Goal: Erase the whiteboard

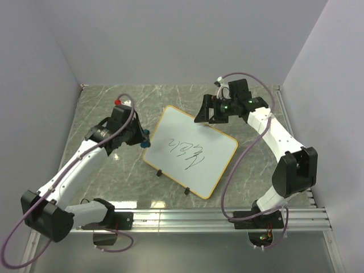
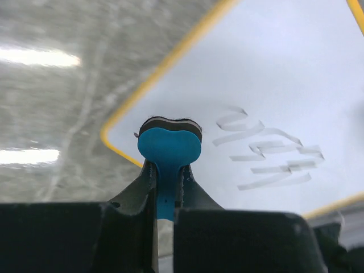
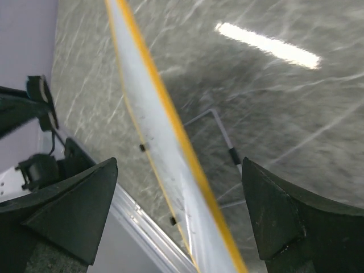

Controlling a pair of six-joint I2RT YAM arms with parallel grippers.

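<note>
At the near edge of the counter (image 1: 114,176) a metal rail (image 1: 199,216) carries the two arm bases. Just beyond it the whiteboard (image 1: 219,151) stands propped up on a wire stand in the middle of the counter, turned so that one corner points to the near right. Two small black clips (image 1: 160,172) sit on its near-left edge. Black scribbles (image 1: 186,151) cross the middle of the white surface.

At the left corner of the board, the left end effector (image 2: 166,170) is clenched on a blue eraser (image 2: 169,149). The dark felt side of the eraser faces the board, just inside the yellow frame and a little apart from the scribbles. The felt does not touch the surface.

Farther away, at the far edge of the board, the right end effector (image 3: 179,199) is released. Its fingers (image 3: 74,210) stand wide apart, and the yellow edge of the board passes between them. Behind the counter rise pale walls (image 1: 170,34).
</note>
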